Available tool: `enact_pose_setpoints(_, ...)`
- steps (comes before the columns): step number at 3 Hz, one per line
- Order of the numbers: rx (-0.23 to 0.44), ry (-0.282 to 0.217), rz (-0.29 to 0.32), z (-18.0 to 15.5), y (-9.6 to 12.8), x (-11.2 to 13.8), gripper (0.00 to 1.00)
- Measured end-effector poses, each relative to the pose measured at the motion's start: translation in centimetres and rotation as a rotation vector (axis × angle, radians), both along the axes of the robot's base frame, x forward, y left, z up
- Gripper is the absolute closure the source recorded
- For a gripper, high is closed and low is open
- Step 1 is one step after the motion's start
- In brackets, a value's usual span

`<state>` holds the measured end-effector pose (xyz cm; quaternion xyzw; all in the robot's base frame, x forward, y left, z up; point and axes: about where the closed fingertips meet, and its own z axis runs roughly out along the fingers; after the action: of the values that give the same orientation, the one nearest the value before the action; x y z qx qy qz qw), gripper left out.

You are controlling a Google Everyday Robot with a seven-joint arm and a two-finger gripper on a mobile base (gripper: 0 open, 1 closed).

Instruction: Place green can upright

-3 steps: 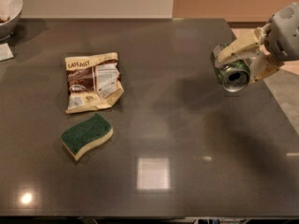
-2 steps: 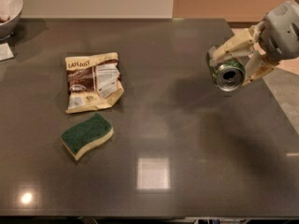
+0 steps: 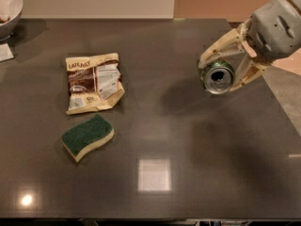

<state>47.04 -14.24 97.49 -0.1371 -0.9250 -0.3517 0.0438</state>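
A dark, glossy stone-like tabletop (image 3: 155, 126) fills the view, with wide bare surface across its middle and front. The grey-and-cream two-finger gripper (image 3: 217, 75) reaches in near the right edge, its pale fingers (image 3: 221, 45) clamped around the small dark green aluminium can (image 3: 218, 77), held on its side, silver lid facing the camera. Well to the left lie a crinkled cream-and-brown snack bag (image 3: 93, 81) and a wavy green-topped sponge (image 3: 87, 136).

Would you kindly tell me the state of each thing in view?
gripper: over the table, right side, shut on the green can.
green can: gripped, lying sideways, end facing camera.
snack bag: flat, crumpled.
sponge: flat, green side up.
bowl: upright, far left corner.
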Motion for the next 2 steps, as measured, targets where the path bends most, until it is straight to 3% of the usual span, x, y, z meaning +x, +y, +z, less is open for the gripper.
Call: enact_pose_setpoints(2, 0.039, 0.126, -0.07, 0.3, 1.8, -3.2, 1.0)
